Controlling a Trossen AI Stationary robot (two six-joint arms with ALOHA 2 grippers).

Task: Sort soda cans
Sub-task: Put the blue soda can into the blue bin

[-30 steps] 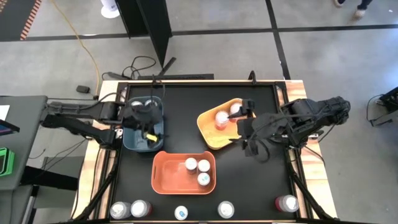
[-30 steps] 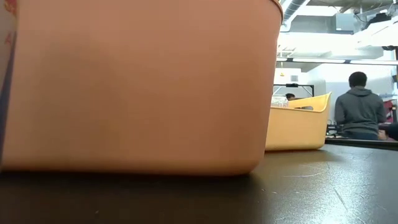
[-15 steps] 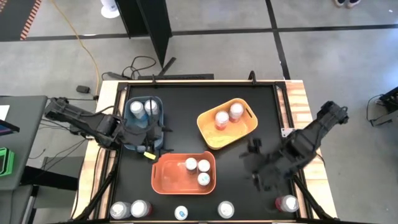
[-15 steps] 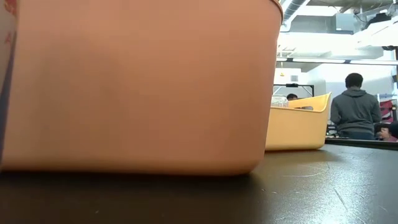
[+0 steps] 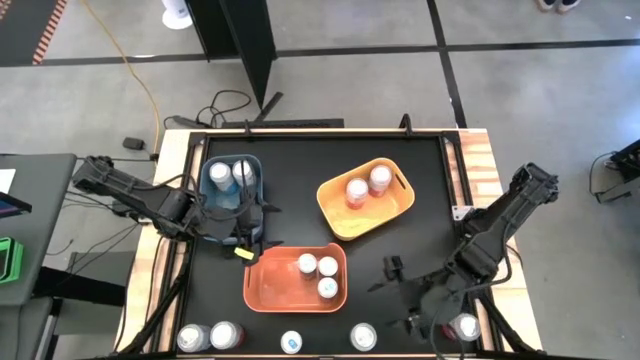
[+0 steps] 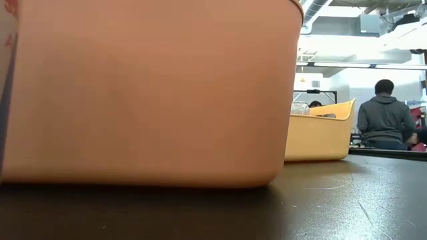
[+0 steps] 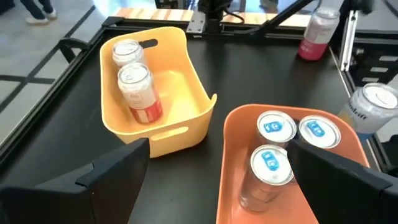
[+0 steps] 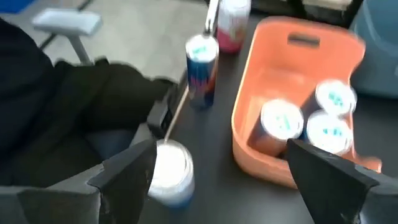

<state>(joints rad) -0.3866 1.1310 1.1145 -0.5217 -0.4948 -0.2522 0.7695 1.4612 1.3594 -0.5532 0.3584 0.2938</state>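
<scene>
Several soda cans stand upright along the table's near edge, among them a white can (image 8: 171,168), a blue can (image 8: 202,62) and a pink can (image 5: 462,327). Three blue-topped cans (image 7: 273,165) stand in the orange bin (image 5: 262,285), two pink cans (image 7: 140,93) in the yellow bin (image 5: 340,215), and two cans (image 5: 230,172) in the blue bin (image 5: 212,215). My left gripper (image 5: 250,238) hangs open between the blue and orange bins. My right gripper (image 5: 400,295) hangs open right of the orange bin, near the front cans, holding nothing.
The orange bin's wall (image 6: 147,93) fills the low view, with the yellow bin (image 6: 320,137) behind it. A person (image 6: 383,117) is in the room beyond the table. Bare black tabletop (image 5: 420,240) lies between the yellow bin and my right arm.
My right gripper has swung from over the yellow bin toward the table's near edge and come down, staying open. My left gripper has moved from over the blue bin toward the near edge, to the gap beside the orange bin, still open. No can or bin has moved.
</scene>
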